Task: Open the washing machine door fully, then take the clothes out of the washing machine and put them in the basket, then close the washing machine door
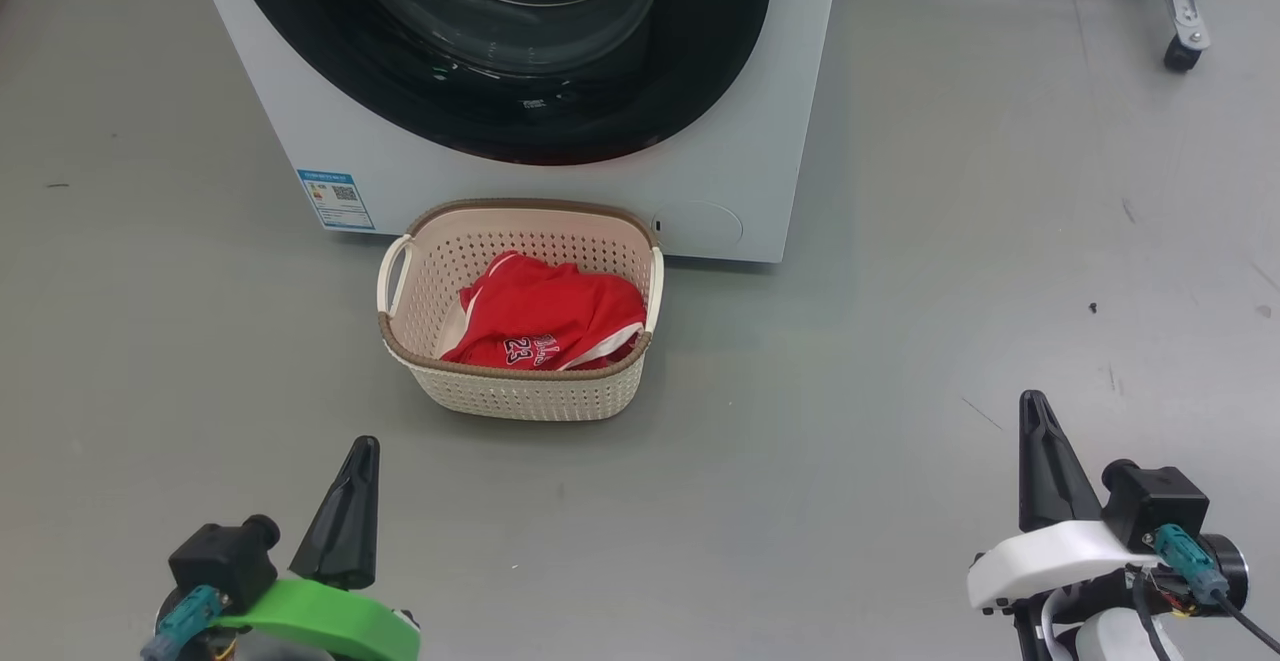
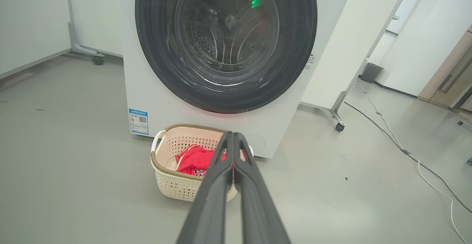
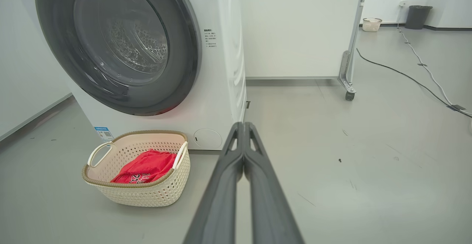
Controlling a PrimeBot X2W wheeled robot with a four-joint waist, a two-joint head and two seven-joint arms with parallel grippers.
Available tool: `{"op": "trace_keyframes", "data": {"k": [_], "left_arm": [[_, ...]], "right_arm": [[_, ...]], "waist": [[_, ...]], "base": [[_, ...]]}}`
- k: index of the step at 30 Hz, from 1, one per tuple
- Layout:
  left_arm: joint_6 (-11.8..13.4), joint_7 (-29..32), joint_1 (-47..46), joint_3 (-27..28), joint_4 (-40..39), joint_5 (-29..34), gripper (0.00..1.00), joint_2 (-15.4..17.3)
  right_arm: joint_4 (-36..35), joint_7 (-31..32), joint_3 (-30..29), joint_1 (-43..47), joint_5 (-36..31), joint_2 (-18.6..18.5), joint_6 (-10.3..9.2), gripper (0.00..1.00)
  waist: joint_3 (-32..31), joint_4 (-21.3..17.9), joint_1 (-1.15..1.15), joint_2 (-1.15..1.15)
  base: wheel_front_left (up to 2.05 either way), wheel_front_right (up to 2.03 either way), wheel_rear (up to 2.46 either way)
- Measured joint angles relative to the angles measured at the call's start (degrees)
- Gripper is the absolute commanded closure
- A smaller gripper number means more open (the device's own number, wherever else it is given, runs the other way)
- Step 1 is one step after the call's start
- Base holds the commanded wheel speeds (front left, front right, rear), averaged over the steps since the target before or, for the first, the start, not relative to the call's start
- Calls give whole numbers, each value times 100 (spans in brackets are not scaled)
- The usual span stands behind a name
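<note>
The white washing machine [image 1: 420,166] [image 2: 147,89] [image 3: 225,70] stands ahead with its round black-rimmed door [image 1: 500,91] [image 2: 225,44] [image 3: 118,48] flat against its front. On the floor before it sits the cream basket [image 1: 520,396] [image 2: 173,185] [image 3: 147,196], holding the red clothes [image 1: 545,321] [image 2: 193,159] [image 3: 145,166] with a 23 print. My left gripper [image 1: 365,446] [image 2: 233,135] hovers at the lower left, shut and holding nothing, short of the basket. Off to the lower right, my right gripper [image 1: 1030,401] [image 3: 243,125] is shut too, with nothing in it.
A wheeled white partition [image 3: 346,52] [image 2: 343,100] stands right of the machine, with its caster [image 1: 1182,53] on the floor. Cables [image 3: 416,78] [image 2: 405,148] trail across the grey floor at the right. A dark bin [image 3: 418,17] and a small basket [image 3: 371,24] stand far back.
</note>
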Motion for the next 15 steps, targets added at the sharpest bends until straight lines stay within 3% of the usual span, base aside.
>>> {"op": "trace_keyframes", "data": {"k": [15], "left_arm": [[0,222,12,174,-22,-955,100,-57]], "right_arm": [[93,315,-211,-20,1160,2,163,100]], "waist": [[-46,-88,0,0]], "base": [[0,0,0]]}}
